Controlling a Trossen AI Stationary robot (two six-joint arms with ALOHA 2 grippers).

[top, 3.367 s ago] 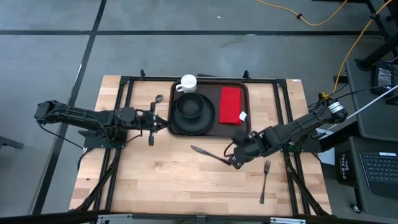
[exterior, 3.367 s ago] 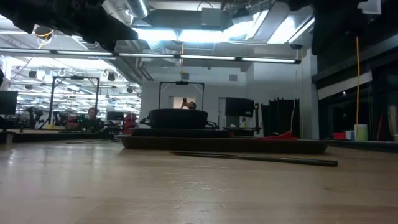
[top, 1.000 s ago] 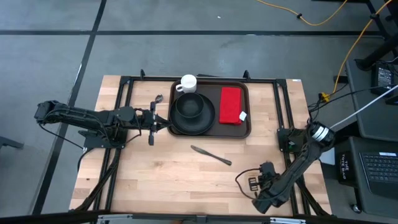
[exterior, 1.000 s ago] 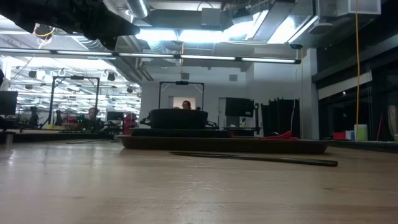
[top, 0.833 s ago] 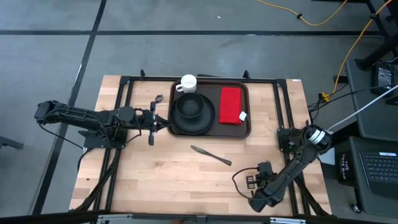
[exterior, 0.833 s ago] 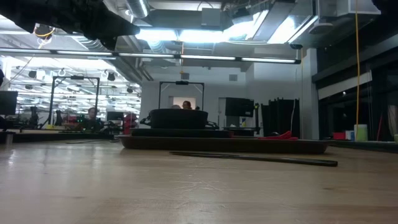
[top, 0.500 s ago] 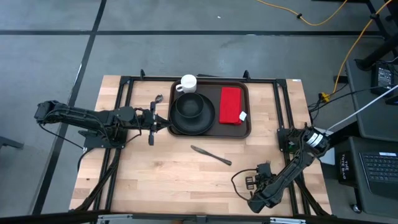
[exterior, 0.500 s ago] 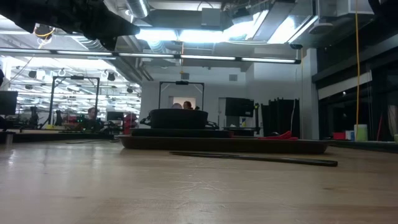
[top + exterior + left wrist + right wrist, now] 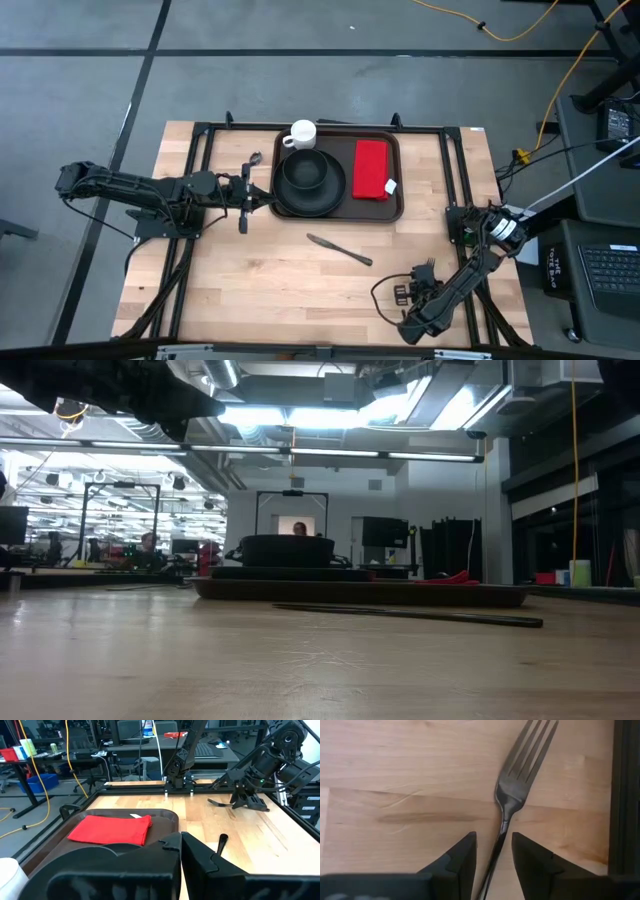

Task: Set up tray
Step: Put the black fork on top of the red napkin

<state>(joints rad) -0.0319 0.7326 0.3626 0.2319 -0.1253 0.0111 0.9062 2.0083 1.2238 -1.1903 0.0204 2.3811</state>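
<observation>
The dark brown tray (image 9: 396, 200) lies at the table's far middle. It holds a black plate with a bowl (image 9: 310, 180) and a red napkin (image 9: 371, 168); a white mug (image 9: 303, 133) stands at its far rim. A fork (image 9: 512, 795) lies near the table's right near corner, its tines (image 9: 428, 265) toward the far edge. My right gripper (image 9: 494, 855) stands open over it, pointing steeply down, one finger on either side of the handle without touching. My left gripper (image 9: 181, 851) is shut, level, at the tray's left edge (image 9: 266, 197).
A knife (image 9: 340, 249) lies on the bare wood in front of the tray, also in the low view (image 9: 410, 614). A small metal utensil (image 9: 255, 158) lies by the left gripper. A black frame rail (image 9: 622, 795) runs close beside the fork.
My right gripper has sunk a little toward the fork on the table, staying open. The fork, the tray and my left arm have kept still.
</observation>
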